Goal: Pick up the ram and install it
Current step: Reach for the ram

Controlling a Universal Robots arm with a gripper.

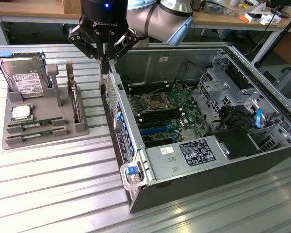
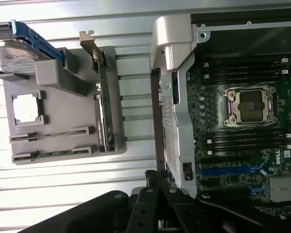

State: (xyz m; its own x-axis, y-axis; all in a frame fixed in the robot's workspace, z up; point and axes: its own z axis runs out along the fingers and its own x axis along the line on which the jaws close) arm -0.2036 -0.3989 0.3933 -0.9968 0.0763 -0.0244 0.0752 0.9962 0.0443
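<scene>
Grey tray [image 1: 19, 141] is seen at the exterior view's left, and the ram [image 1: 39, 124] is lodged upright on its edge in its slot, untouched. Further right, the claw [image 1: 105, 57] is clenched on nothing above the rim of the computer case [image 1: 194, 187]. Pick-up is judged not begun; parted fingers aligned with the stick would be needed.

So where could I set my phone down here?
The bare slatted table in front of the grey tray, beside the computer case. The strip between tray and case is narrow, under the end effector. Inside the case is crowded.
</scene>
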